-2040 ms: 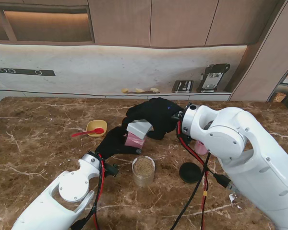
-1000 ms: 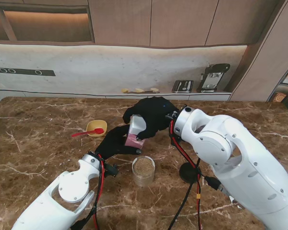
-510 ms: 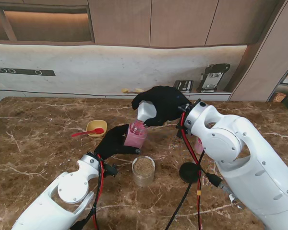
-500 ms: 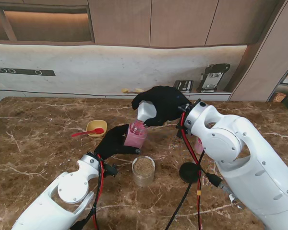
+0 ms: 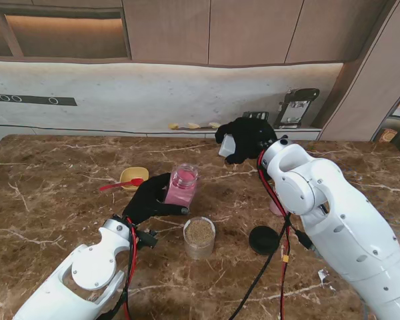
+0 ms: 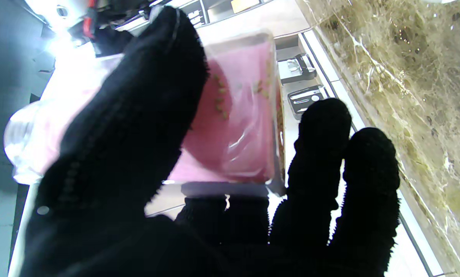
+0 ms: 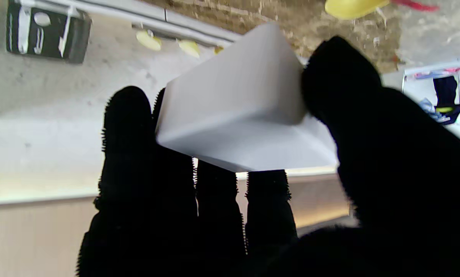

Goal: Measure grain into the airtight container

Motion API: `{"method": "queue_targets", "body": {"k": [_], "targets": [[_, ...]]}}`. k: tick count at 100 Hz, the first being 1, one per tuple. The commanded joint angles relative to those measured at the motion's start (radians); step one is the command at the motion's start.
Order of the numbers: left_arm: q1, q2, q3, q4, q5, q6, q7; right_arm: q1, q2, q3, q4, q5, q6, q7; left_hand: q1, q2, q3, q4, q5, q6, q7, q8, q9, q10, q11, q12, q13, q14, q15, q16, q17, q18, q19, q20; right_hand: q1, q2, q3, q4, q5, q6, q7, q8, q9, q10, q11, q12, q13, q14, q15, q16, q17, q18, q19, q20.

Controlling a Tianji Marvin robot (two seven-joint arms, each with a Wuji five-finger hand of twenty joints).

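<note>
My left hand (image 5: 150, 197) in its black glove is shut on the pink airtight container (image 5: 182, 185), which is upright with its top uncovered. The left wrist view shows the pink container (image 6: 234, 111) between thumb and fingers, a few grains stuck to its wall. My right hand (image 5: 247, 139) is raised farther from me and to the right, shut on the white lid (image 5: 227, 146). The white lid (image 7: 241, 104) fills the right wrist view, pinched between thumb and fingers. A clear jar of grain (image 5: 199, 237) stands nearer to me than the container.
A yellow bowl (image 5: 133, 178) with a red spoon (image 5: 119, 185) sits left of the container. A black round lid (image 5: 264, 239) lies right of the grain jar. Red and black cables hang from my right arm. Appliances stand on the back counter.
My right hand lifted the white lid off the pink container and carried it away and to the right. The left hand kept its hold on the container and held it up in the air.
</note>
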Motion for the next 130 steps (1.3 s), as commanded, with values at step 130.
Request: {"method": "queue_targets", "body": {"k": [130], "targets": [[0.04, 0.009, -0.033, -0.033, 0.025, -0.022, 0.005, 0.108, 0.002, -0.361, 0.488, -0.012, 0.09, -0.135, 0.172, 0.442, 0.367, 0.054, 0.386, -0.185, 0.583, 0.09, 0.17, -0.076, 0.334, 0.076, 0.024, -0.043, 0.037, 0.013, 0.008, 0.005, 0.046, 0.024, 0.035, 0.125, 0.197, 0.129, -0.04, 0.012, 0.012, -0.029, 0.001, -0.099, 0.069, -0.047, -0.021, -0.129, 0.088, -0.046, -0.06, -0.05, -0.042, 0.041]]}}
